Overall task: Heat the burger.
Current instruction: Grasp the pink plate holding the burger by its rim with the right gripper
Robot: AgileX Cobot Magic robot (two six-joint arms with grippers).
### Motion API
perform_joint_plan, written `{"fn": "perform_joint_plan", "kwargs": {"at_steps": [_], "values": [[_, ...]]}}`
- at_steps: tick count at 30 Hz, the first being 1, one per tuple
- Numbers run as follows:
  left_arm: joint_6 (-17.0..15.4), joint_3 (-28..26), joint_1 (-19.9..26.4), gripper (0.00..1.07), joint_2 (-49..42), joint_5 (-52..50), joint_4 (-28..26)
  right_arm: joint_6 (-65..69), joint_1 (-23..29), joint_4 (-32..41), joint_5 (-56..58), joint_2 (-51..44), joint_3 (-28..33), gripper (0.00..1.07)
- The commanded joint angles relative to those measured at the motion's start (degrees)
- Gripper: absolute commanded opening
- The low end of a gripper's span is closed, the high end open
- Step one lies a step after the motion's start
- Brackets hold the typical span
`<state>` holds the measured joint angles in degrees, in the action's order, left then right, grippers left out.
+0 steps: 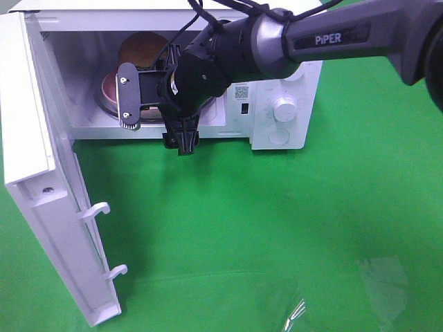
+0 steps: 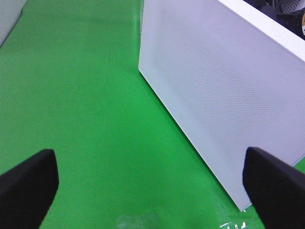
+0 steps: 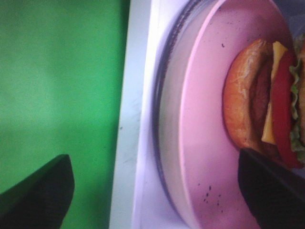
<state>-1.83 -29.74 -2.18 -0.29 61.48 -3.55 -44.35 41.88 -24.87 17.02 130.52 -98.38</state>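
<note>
**Right arm at the microwave mouth**

The right gripper (image 3: 152,191), jaws spread and empty, reaches across to the open microwave (image 1: 277,104). Inside, the burger (image 3: 262,109) sits on a pink plate (image 3: 205,119). The left gripper (image 2: 152,183) hangs spread over green cloth (image 2: 71,95).

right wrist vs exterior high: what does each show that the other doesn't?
Right wrist only: the burger's layers, with tomato, cheese, lettuce and patty under the bun, and dark specks on the pink plate.

Exterior high only: the microwave whole, its open door, control knob, and the right arm reaching into the cavity.

Both: burger on the plate inside the microwave, green cloth, and the right pincer open, holding nothing.
</note>
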Motion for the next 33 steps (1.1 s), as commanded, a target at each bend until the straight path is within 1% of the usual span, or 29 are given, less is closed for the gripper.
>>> {"fn": "perform_joint_plan", "kwargs": {"at_steps": [1,7,8,14,16,17,18,19,20,21,22,23,24,25,26,28,29,30,31,32,33], "values": [[-0.06,0.17,0.17,0.97,-0.92,-0.34,-0.11,0.46,-1.09,-0.29,0.57,2.52,-3.55,0.89],[-0.06,0.17,0.17,0.97,-0.92,-0.34,-0.11,0.40,-1.09,0.46,0.40,4.53,-5.56,0.88],[-0.06,0.17,0.17,0.97,-0.92,-0.34,-0.11,0.11,-1.09,2.29,0.17,5.39,-6.30,0.87],[-0.06,0.17,0.17,0.97,-0.92,-0.34,-0.11,-2.01,-1.55,5.90,-0.06,7.28,-7.68,0.85],[-0.06,0.17,0.17,0.97,-0.92,-0.34,-0.11,-4.01,-1.78,8.02,0.17,7.91,-7.68,0.81],[-0.06,0.17,0.17,0.97,-0.92,-0.34,-0.11,-4.01,-1.78,8.02,0.17,7.91,-7.68,0.81],[-0.06,0.17,0.17,0.97,-0.92,-0.34,-0.11,-5.21,-1.78,8.82,0.23,8.02,-7.68,0.76],[-0.06,0.17,0.17,0.97,-0.92,-0.34,-0.11,-5.21,-1.78,8.82,0.23,8.02,-7.68,0.76],[-0.06,0.17,0.17,0.97,-0.92,-0.34,-0.11,-5.56,-1.78,8.82,0.23,8.02,-7.68,0.70],[-0.06,0.17,0.17,0.97,-0.92,-0.34,-0.11,-5.56,-1.78,8.82,0.23,8.02,-7.68,0.70],[-0.06,0.17,0.17,0.97,-0.92,-0.34,-0.11,-5.56,-1.78,9.91,0.23,8.02,-7.68,0.63],[-0.06,0.17,0.17,0.97,-0.92,-0.34,-0.11,-5.56,-1.78,11.17,0.23,8.02,-7.68,0.53],[-0.06,0.17,0.17,0.97,-0.92,-0.34,-0.11,-5.56,-1.78,11.17,0.23,8.02,-7.68,0.53],[-0.06,0.17,0.17,0.97,-0.92,-0.34,-0.11,-5.56,-1.78,11.57,0.23,8.02,-7.68,0.47],[-0.06,0.17,0.17,0.97,-0.92,-0.34,-0.11,-5.56,-1.78,11.57,0.23,8.02,-7.68,0.47],[-0.06,0.17,0.17,0.97,-0.92,-0.34,-0.11,-5.56,-1.78,13.29,-0.06,8.02,-7.68,0.21],[-0.06,0.17,0.17,0.97,-0.92,-0.34,-0.11,-5.56,-1.78,13.29,-0.06,8.02,-7.68,0.21],[-0.06,0.17,0.17,0.97,-0.92,-0.34,-0.11,-5.56,-1.72,14.67,0.00,8.02,-7.68,0.06],[-0.06,0.17,0.17,0.97,-0.92,-0.34,-0.11,-5.56,-1.72,14.67,0.00,8.02,-7.68,0.06],[-0.06,0.17,0.17,0.97,-0.92,-0.34,-0.11,-5.56,-1.72,15.18,0.17,8.02,-7.68,0.00],[-0.06,0.17,0.17,0.97,-0.92,-0.34,-0.11,-5.56,-1.72,15.18,0.17,8.02,-7.68,0.00]]}}
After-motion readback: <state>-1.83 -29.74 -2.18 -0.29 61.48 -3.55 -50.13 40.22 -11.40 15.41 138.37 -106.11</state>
